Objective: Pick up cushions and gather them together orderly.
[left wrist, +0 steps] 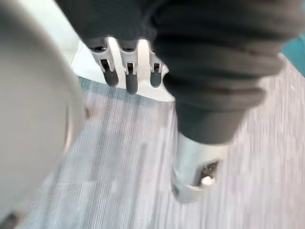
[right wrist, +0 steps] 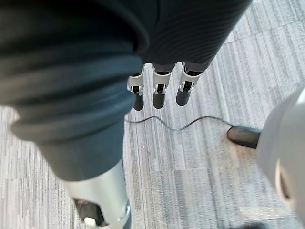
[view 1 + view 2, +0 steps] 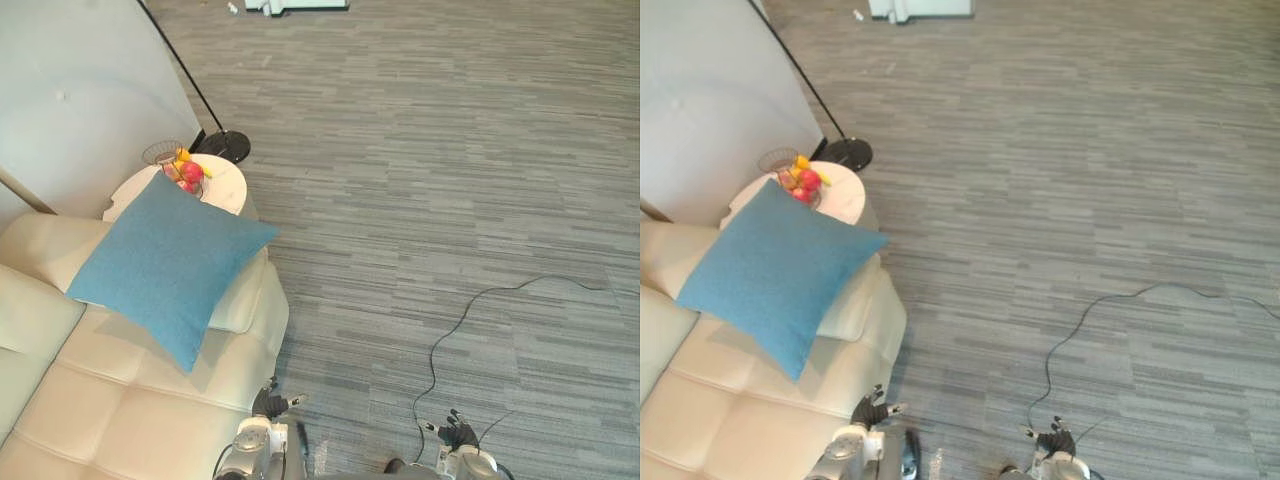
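A square teal-blue fabric cushion (image 3: 165, 265) sits at the left of the scene on a cream tufted leather sofa (image 3: 120, 400). It lies flat: its near corner is out over the seat and its body rests on top of the sofa's far padded armrest. Neither hand is touching it. Just beyond the armrest is a small round white side table (image 3: 225, 185) with a wire basket of red and yellow fruit (image 3: 178, 168) on it. A round black lamp base (image 3: 223, 146) stands on the floor just behind the table, its thin black pole slanting away to the far left. The left hand (image 3: 270, 403) hangs at the near edge over the grey striped carpet (image 3: 450, 180), just beside the sofa's near right corner and well apart from the cushion. Its fingers (image 1: 131, 78) are straight and side by side, the thumb (image 1: 193, 167) is held apart from them, and there is nothing in its grasp. The right hand (image 3: 455, 432) hangs further right, also at the near edge above the carpet. Its fingers (image 2: 159, 93) are likewise straight and loosely parallel, with the thumb (image 2: 102, 200) apart, and they hold and touch nothing.
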Tool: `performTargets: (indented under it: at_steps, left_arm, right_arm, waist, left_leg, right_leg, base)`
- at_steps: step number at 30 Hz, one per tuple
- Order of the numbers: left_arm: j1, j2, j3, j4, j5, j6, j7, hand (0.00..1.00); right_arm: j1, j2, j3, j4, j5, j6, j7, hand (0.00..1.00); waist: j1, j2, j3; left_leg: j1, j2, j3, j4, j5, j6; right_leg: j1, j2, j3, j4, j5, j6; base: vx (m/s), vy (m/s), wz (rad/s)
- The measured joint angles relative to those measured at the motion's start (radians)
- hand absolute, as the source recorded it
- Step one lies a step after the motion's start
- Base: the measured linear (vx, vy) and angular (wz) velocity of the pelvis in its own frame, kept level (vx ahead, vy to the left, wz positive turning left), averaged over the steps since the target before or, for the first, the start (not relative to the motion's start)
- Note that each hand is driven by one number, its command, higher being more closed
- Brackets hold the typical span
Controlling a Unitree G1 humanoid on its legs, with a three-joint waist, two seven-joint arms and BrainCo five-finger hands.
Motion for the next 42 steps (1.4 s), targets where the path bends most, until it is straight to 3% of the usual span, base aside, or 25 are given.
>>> performTargets:
  at_steps: [2,4,5,7,8,9,11,13,14,15,16,17,20,22,23,24,25,27,31,33,35,39,40,41,42]
  left_arm:
    - [0.001,0.007,0.009,0.003,-0.001,0.008,-0.001,0.0]
    - [0.004,-0.001,0.024,0.001,-0.008,0.007,-0.002,0.0]
    - [0.009,0.0,0.024,0.0,-0.009,0.007,-0.002,0.0]
    - [0.022,0.006,0.017,0.0,-0.025,0.008,0.0,0.0]
    - [0.023,0.006,0.017,0.0,-0.027,0.008,0.0,0.0]
    - [0.027,0.01,0.02,-0.003,-0.03,0.007,0.004,0.0]
    - [0.027,0.008,0.02,-0.01,-0.031,0.007,0.004,0.0]
    - [0.024,-0.004,0.02,-0.022,-0.031,0.006,0.004,0.0]
    - [0.016,-0.014,0.019,-0.025,-0.031,0.003,0.004,0.0]
    - [0.015,-0.013,0.019,-0.025,-0.031,0.0,0.005,0.0]
    - [0.014,-0.011,0.019,-0.025,-0.031,-0.001,0.005,0.0]
    - [0.01,-0.007,0.021,-0.018,-0.031,-0.001,0.007,0.0]
    - [0.037,-0.038,0.023,-0.013,-0.028,-0.003,0.004,0.0]
    - [0.045,-0.042,0.022,-0.007,-0.028,-0.003,0.003,0.0]
    - [0.048,-0.041,0.022,-0.005,-0.03,-0.003,0.002,0.0]
    - [0.06,-0.041,0.021,0.002,-0.03,-0.003,0.001,0.0]
    - [0.06,-0.041,0.021,0.002,-0.03,-0.004,0.001,0.0]
    - [0.058,-0.034,0.02,0.002,-0.027,-0.004,-0.001,0.0]
    - [0.057,-0.006,0.019,0.002,-0.028,-0.01,-0.001,0.0]
    - [0.058,0.009,0.009,0.023,-0.027,-0.009,-0.003,0.0]
    - [0.055,0.016,0.018,0.022,-0.027,-0.009,-0.009,0.0]
    - [0.061,0.032,0.02,0.024,-0.026,0.0,-0.027,0.0]
    - [0.061,0.035,0.016,0.027,-0.019,0.001,-0.028,0.0]
    - [0.059,0.041,0.008,0.042,-0.002,0.002,-0.026,0.0]
    - [0.061,0.043,0.006,0.043,0.003,0.003,-0.026,0.0]
  right_arm:
    - [-0.033,0.007,0.0,0.0,0.0,-0.003,0.0,0.0]
    - [-0.042,0.003,0.002,0.001,-0.001,-0.004,0.0,0.0]
    - [-0.043,0.004,0.002,0.001,-0.001,-0.005,0.002,0.0]
    - [-0.037,0.007,0.0,0.0,-0.002,-0.005,0.003,0.0]
    - [-0.032,0.007,0.0,0.0,-0.002,-0.005,0.003,0.0]
    - [-0.017,0.007,0.0,0.0,-0.003,-0.004,0.003,0.0]
    - [-0.014,0.0,-0.003,0.0,-0.003,-0.005,0.003,0.0]
    - [-0.007,-0.012,-0.005,0.0,-0.002,-0.004,0.003,0.0]
    - [-0.009,-0.026,-0.008,-0.007,-0.001,-0.006,0.003,0.0]
    - [-0.007,-0.034,-0.009,-0.01,0.0,-0.006,0.003,0.0]
    - [-0.003,-0.032,-0.009,-0.01,0.0,-0.006,0.003,0.0]
    - [0.01,-0.027,-0.01,-0.004,0.0,-0.006,0.004,0.0]
    - [0.016,-0.052,-0.017,-0.003,0.002,-0.007,0.003,0.0]
    - [0.022,-0.056,-0.017,-0.003,0.002,-0.006,0.003,0.0]
    - [0.024,-0.056,-0.017,-0.002,0.002,-0.007,0.003,0.0]
    - [0.026,-0.053,-0.018,-0.001,0.002,-0.007,0.004,0.0]
    - [0.027,-0.053,-0.018,-0.001,0.002,-0.007,0.004,0.0]
    - [0.018,-0.05,-0.018,-0.007,0.004,-0.016,0.004,0.0]
    - [0.021,-0.012,-0.017,-0.024,0.015,-0.018,0.012,0.0]
    - [0.035,0.019,-0.018,-0.029,0.02,-0.018,0.014,0.0]
    - [0.049,0.029,-0.018,-0.029,0.02,-0.012,0.019,0.0]
    - [0.051,0.024,-0.017,-0.03,0.019,-0.005,0.019,0.0]
    - [0.057,0.021,-0.017,-0.032,0.019,-0.004,0.02,0.0]
    - [0.055,0.02,-0.018,-0.039,0.018,-0.004,0.025,0.0]
    - [0.055,0.02,-0.018,-0.039,0.018,-0.004,0.024,0.0]
  waist:
    - [0.002,-0.008,0.005]
    - [0.012,0.0,0.004]
    - [0.022,0.003,0.004]
    - [0.013,0.007,0.004]
    - [0.012,0.007,0.004]
    - [0.013,0.011,0.003]
    - [0.006,0.022,-0.004]
    - [-0.003,0.044,-0.003]
    - [-0.014,0.063,0.001]
    - [-0.034,0.058,0.002]
    - [-0.035,0.049,0.002]
    - [-0.04,0.036,0.009]
    - [-0.036,0.087,-0.014]
    - [-0.037,0.089,-0.016]
    - [-0.036,0.087,-0.015]
    - [-0.035,0.074,-0.013]
    - [-0.035,0.073,-0.013]
    - [-0.031,0.06,-0.014]
    - [-0.024,0.028,-0.028]
    - [-0.045,0.007,-0.042]
    - [-0.026,-0.007,-0.052]
    - [-0.038,-0.031,-0.049]
    - [-0.041,-0.033,-0.056]
    - [-0.053,-0.024,-0.055]
    - [-0.058,-0.024,-0.057]
  left_leg:
    - [-0.032,-0.005,-0.001,0.08,-0.056,0.033]
    - [-0.015,0.002,0.006,0.118,-0.12,0.041]
    - [0.025,0.0,0.002,0.131,-0.166,0.037]
    - [0.1,-0.024,-0.047,0.119,-0.193,0.039]
    - [0.113,-0.027,-0.057,0.112,-0.195,0.04]
    - [0.156,-0.036,-0.096,0.079,-0.195,0.04]
    - [0.185,-0.033,-0.17,0.05,-0.193,0.035]
    - [0.193,-0.018,-0.236,0.033,-0.188,0.027]
    - [0.199,-0.004,-0.294,0.013,-0.179,0.012]
    - [0.198,-0.005,-0.363,0.007,-0.17,-0.006]
    - [0.199,-0.01,-0.372,0.009,-0.17,-0.016]
    - [0.204,-0.013,-0.424,0.013,-0.183,-0.066]
    - [0.171,0.051,-0.456,0.004,-0.147,-0.114]
    - [0.156,0.065,-0.455,-0.01,-0.114,-0.134]
    - [0.147,0.071,-0.441,-0.011,-0.104,-0.134]
    - [0.145,0.095,-0.307,-0.024,-0.083,-0.113]
    - [0.145,0.096,-0.3,-0.024,-0.083,-0.111]
    - [0.135,0.114,-0.049,-0.022,-0.074,-0.072]
    - [0.104,0.091,-0.01,-0.014,-0.057,-0.048]
    - [0.091,0.077,0.069,-0.034,-0.036,-0.024]
    - [0.099,0.042,0.073,-0.062,-0.026,-0.012]
    - [0.11,-0.008,0.077,-0.011,-0.107,0.015]
    - [0.108,-0.028,0.056,0.009,-0.129,0.016]
    - [0.112,-0.036,0.018,0.011,-0.132,0.022]
    - [0.116,-0.035,0.005,0.011,-0.132,0.022]
  right_leg:
    - [0.006,-0.014,0.019,0.016,0.027,0.028]
    - [-0.009,-0.035,0.041,0.132,0.012,0.066]
    - [-0.076,-0.092,0.074,0.363,-0.006,0.129]
    - [-0.182,-0.161,0.12,0.69,-0.008,0.189]
    - [-0.188,-0.164,0.117,0.709,-0.021,0.177]
    - [-0.21,-0.162,0.095,0.713,-0.076,0.131]
    - [-0.251,-0.12,0.084,0.607,-0.117,0.078]
    - [-0.297,-0.069,0.132,0.522,-0.123,0.063]
    - [-0.335,-0.027,0.211,0.452,-0.118,0.061]
    - [-0.351,0.002,0.344,0.317,-0.057,0.068]
    - [-0.345,0.001,0.374,0.271,-0.029,0.069]
    - [-0.312,-0.001,0.376,0.214,0.074,0.054]
    - [-0.255,0.045,0.238,0.172,0.055,0.022]
    - [-0.22,0.058,0.176,0.145,0.051,0.014]
    - [-0.203,0.059,0.147,0.135,0.05,0.012]
    - [-0.161,0.053,0.082,0.112,0.047,0.007]
    - [-0.16,0.052,0.078,0.111,0.047,0.007]
    - [-0.137,0.031,0.008,0.102,0.044,0.002]
    - [-0.131,0.007,-0.03,0.086,0.047,0.009]
    - [-0.115,-0.005,-0.067,0.056,0.055,0.024]
    - [-0.118,-0.029,-0.075,0.059,0.046,0.044]
    - [-0.133,-0.139,-0.073,0.24,-0.046,0.113]
    - [-0.163,-0.173,-0.013,0.346,-0.046,0.097]
    - [-0.234,-0.177,0.127,0.49,-0.012,0.046]
    - [-0.251,-0.167,0.16,0.509,-0.002,0.033]
  base:
    - [0.42,0.084,0.24]
    - [0.32,0.132,0.12]
    - [0.23,0.091,0.02]
    - [0.34,0.047,0.51]
    - [0.41,-0.011,0.91]
    - [0.28,-0.044,0.72]
    - [0.32,-0.114,0.95]
    - [0.24,-0.177,1.08]
    - [0.32,-0.374,1.88]
    - [0.25,-0.372,1.72]
    - [0.26,-0.468,1.96]
    - [0.15,-0.359,1.13]
    - [0.17,-0.359,1.16]
    - [0.08,-0.223,1.01]
    - [0.06,-0.231,1.44]
    - [0.03,-0.128,0.95]
    - [0.02,-0.059,1.04]
    - [0.02,0.003,0.81]
    - [-0.02,0.066,0.45]
    - [-0.04,0.118,0.61]
    - [0.01,0.115,0.29]
    - [0.01,0.129,0.23]
    - [0.09,0.113,0.49]
    - [0.1,0.108,0.54]
    - [0.14,0.106,0.9]
